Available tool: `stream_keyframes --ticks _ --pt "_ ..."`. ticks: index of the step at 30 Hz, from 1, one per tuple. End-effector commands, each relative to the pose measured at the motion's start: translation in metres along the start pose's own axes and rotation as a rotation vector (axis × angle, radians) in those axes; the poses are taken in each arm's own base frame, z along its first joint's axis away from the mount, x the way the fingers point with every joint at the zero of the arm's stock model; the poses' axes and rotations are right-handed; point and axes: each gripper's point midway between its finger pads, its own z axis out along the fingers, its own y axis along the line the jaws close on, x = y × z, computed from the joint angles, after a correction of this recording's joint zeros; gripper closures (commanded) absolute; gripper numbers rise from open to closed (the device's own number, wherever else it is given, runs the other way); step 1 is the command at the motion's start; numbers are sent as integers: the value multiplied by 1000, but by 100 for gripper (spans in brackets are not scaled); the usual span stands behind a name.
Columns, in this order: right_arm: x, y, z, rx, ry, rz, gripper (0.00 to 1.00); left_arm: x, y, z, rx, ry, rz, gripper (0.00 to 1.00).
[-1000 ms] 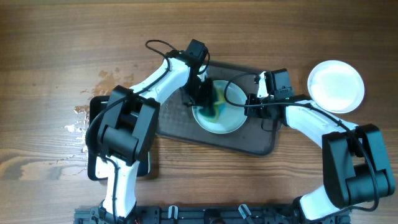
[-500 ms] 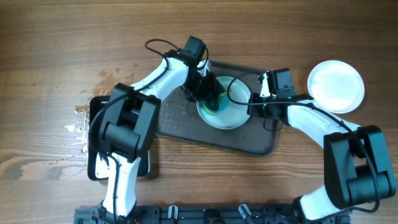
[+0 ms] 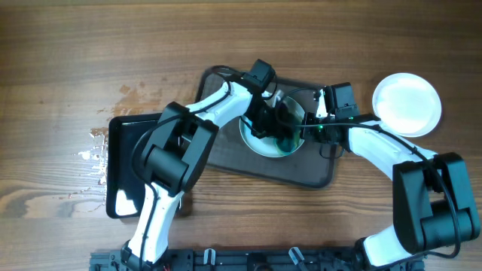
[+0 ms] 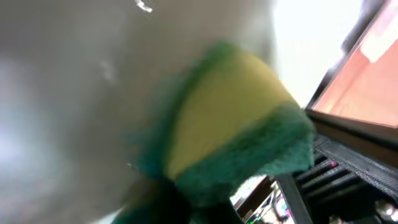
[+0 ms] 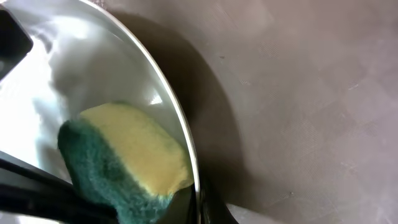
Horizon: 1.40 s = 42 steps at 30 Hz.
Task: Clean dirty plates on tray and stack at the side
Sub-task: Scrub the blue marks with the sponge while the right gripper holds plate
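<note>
Just below left fingers (image 3: 262, 120), sponge (image 5: 124, 162) on plate (image 5: 81, 68)

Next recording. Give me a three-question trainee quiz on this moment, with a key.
1. Multiple choice: what does the left tool press onto the plate on the tray? A) a cloth B) a yellow-and-green sponge C) a brush
2. True or false: the right tool hangs free above the tray, touching nothing.
3. Fill in: the plate beside the tray lies on the robot's ____ side.
Key: 1 B. 2 false, it grips the rim of the plate being scrubbed. 3 right.
</note>
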Motion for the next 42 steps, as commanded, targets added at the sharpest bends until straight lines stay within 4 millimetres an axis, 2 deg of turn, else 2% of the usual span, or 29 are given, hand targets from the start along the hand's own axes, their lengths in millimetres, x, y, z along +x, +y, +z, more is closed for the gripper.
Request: stream_keyframes --ticks 1,4,5,7,8,11,15,19,24,26,29,32,36,39,41,42 --pt "3 -1 1 23 9 -15 95 -46 100 -30 -297 -217 -255 96" --pt "3 -1 1 23 10 -14 96 -68 136 -63 -361 -327 -366 96" --pt "3 -1 1 24 10 -14 95 -77 155 -78 -423 -393 -405 96" --pt "4 -3 1 29 14 -13 95 -85 172 -93 -496 -456 -423 96" --pt "5 -4 1 35 16 -12 95 -88 175 -96 -503 -469 -410 96" --pt "6 -7 1 54 17 -10 96 -95 154 -87 -393 -441 -349 96" --pt "6 -7 1 55 20 -9 95 -98 160 -91 -447 -496 -386 96" --pt "7 -8 1 57 25 -8 96 -87 192 -111 -613 -608 -589 96" --pt "8 -8 1 58 27 -8 95 -54 205 -117 -743 -617 -753 96" --pt "8 -8 1 58 27 -9 96 -36 203 -110 -774 -541 -761 96" --pt "8 -8 1 58 26 -10 96 -14 186 -87 -724 -343 -661 96" --pt "8 -8 1 58 26 -11 96 10 148 -56 -543 -87 -488 96" --pt "8 -8 1 58 26 -11 96 37 113 -39 -371 110 -337 96" --pt "8 -8 1 58 27 -11 96 35 107 -38 -324 117 -322 96" --pt "8 -8 1 59 27 -11 96 14 111 -39 -321 36 -328 96" --pt "8 -8 1 59 27 -11 96 -3 113 -41 -320 -31 -300 96"
